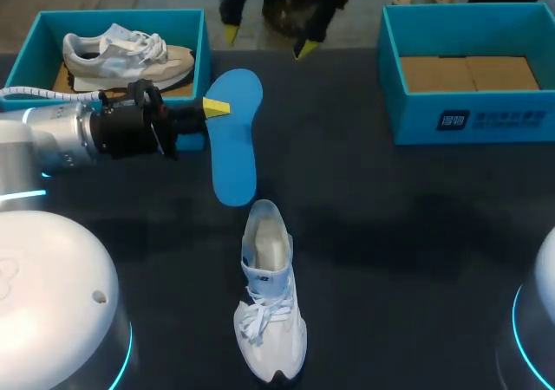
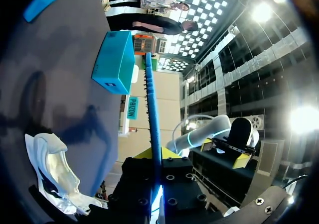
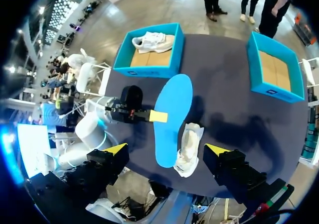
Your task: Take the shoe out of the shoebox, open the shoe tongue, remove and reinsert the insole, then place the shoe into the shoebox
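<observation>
On the table (image 1: 390, 234), the shoe (image 1: 270, 308) lay near the front edge. The insole (image 1: 234, 139) was at its 12 o'clock, gripped from 9 o'clock by the left gripper (image 1: 215, 108). The left shoebox (image 1: 121, 14), a second shoe (image 1: 126, 54) inside, sat at 10 o'clock, and the right shoebox (image 1: 416, 117) at 2 o'clock.

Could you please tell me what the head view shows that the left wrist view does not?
Head view only: a second shoe lying in the left shoebox, and the insole's broad blue face. Left wrist view only: the insole edge-on, a thin strip clamped between the jaws of the left gripper. Both: the insole, the white shoe on the table and the right shoebox.
</observation>
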`<state>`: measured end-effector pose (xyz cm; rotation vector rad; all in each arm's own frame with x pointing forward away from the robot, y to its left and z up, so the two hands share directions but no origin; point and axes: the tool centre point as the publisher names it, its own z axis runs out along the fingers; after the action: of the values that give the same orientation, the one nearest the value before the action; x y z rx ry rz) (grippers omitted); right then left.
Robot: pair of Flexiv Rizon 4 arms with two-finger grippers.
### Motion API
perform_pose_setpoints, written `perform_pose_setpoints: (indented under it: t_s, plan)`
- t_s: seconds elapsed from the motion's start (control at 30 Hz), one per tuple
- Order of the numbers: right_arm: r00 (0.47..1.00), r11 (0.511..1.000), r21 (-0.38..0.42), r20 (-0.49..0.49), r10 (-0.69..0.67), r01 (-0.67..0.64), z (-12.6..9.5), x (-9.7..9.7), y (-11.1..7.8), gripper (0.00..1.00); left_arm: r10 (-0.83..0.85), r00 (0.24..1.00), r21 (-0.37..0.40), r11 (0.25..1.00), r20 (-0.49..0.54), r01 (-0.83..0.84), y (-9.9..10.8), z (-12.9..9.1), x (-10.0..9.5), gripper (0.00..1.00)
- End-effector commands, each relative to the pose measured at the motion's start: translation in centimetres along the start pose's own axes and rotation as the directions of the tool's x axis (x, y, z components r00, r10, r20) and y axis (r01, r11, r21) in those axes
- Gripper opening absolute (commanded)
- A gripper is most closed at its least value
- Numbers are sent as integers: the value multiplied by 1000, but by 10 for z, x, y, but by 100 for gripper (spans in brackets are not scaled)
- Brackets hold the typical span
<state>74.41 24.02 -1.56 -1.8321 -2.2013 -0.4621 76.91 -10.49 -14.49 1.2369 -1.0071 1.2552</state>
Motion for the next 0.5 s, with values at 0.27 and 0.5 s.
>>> perform_pose_setpoints:
  t_s: [0.27,0.5]
  plan:
    - [776,1000,-16,-631,-8,-3,11,-20,-2,100,0,1000,1,1000,3,0,1,0,1,0]
    - [686,999,-38,-728,-22,-8,20,-30,-6,100,0,1000,1,1000,3,0,1,0,1,0]
